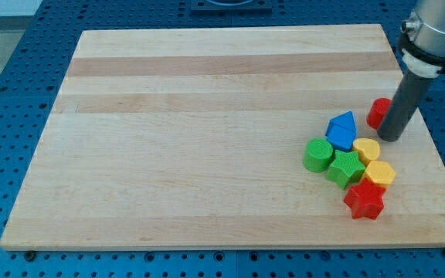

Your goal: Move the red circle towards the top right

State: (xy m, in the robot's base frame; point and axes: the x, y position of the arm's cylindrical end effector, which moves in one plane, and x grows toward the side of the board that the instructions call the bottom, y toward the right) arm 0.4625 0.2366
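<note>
The red circle (377, 113) is a small red cylinder near the board's right edge, partly hidden behind my rod. My tip (388, 138) rests on the board just below and to the right of it, touching or nearly touching it. Below and to the left lies a cluster: two blue blocks (342, 130), a green cylinder (317, 154), a green star (345, 167), a yellow round block (367, 149), a yellow hexagon (379, 174) and a red star (364, 201).
The wooden board (207, 131) lies on a blue perforated table. The board's right edge (431, 131) is close to the red circle. The arm's grey body (439, 31) hangs over the top right corner.
</note>
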